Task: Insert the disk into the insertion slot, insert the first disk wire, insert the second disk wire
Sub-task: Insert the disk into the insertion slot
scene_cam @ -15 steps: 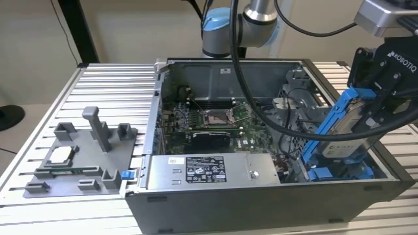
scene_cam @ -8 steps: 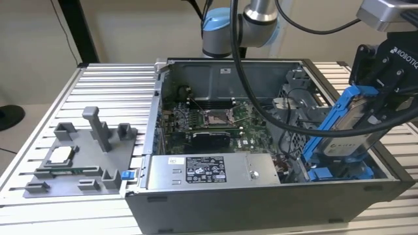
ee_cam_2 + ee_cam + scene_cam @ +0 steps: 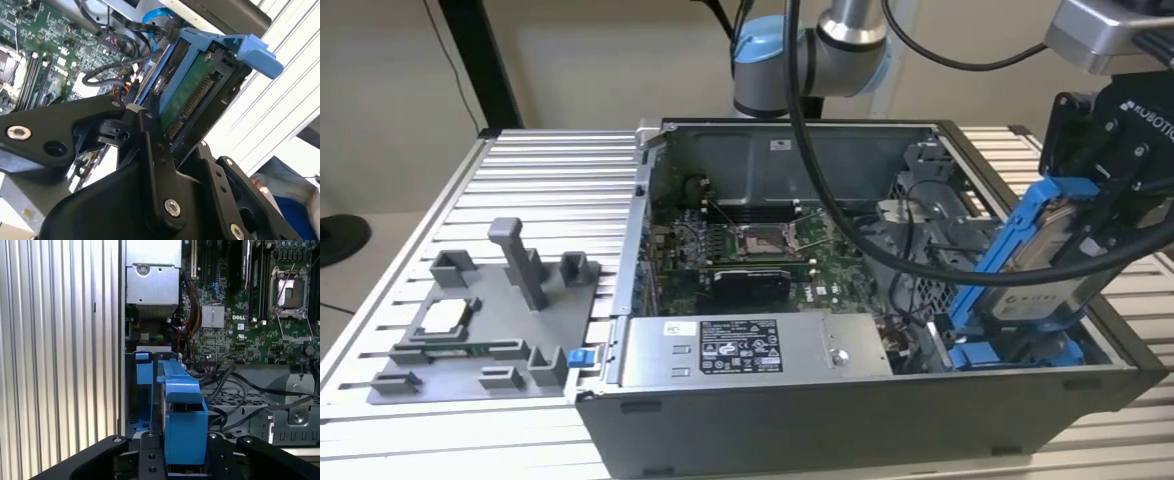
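Observation:
My gripper [image 3: 1105, 225] is shut on the disk [image 3: 1041, 295], a silver drive with a white label clipped in a bright blue frame. The disk hangs steeply tilted at the exterior view's right. Its lower end sits among the blue rails of the insertion slot [image 3: 1007, 352], in the near right corner of the open computer case. In the second wrist view the disk's green underside [image 3: 192, 95] and connector row face the camera between my black fingers [image 3: 155, 150]. In the first wrist view the blue frame [image 3: 182, 415] stands beside the slot's blue rail [image 3: 144, 385]. Loose black cables [image 3: 235, 385] lie over the perforated metal beside it.
Inside the case lie the green motherboard [image 3: 747, 250] and a grey labelled power-supply box [image 3: 734, 350]. A grey fixture with upright posts [image 3: 480, 320] stands on the slatted aluminium table [image 3: 520, 170] at the exterior view's left. A person's blue sleeve [image 3: 295, 210] shows past the table.

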Controlling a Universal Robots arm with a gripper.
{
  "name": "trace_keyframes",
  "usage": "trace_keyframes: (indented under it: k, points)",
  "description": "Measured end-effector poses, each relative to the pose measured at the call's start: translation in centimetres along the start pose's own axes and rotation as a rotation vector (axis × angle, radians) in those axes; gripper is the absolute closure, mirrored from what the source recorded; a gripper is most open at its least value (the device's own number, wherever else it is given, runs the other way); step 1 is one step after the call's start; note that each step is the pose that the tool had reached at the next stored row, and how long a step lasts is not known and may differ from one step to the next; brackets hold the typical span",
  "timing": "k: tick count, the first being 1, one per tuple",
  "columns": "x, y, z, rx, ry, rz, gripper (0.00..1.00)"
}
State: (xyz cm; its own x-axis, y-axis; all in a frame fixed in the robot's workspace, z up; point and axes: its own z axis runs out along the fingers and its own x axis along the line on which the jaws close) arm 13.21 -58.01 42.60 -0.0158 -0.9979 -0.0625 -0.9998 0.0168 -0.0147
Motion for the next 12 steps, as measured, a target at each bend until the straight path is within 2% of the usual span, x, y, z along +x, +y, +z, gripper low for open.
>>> trace_keyframes:
  k: [1, 2, 5, 12]
  points:
    - [0.01, 0.12, 0.02, 0.0060, -0.0003, 0.000, 1.00]
    - [0.05, 0.23, 0.02, 0.0075, -0.0002, 0.000, 1.00]
    - [0.15, 0.75, 0.03, 0.0092, 0.0001, 0.001, 1.00]
    - [0.19, 1.00, 0.64, 0.0106, 0.0011, 0.022, 1.00]
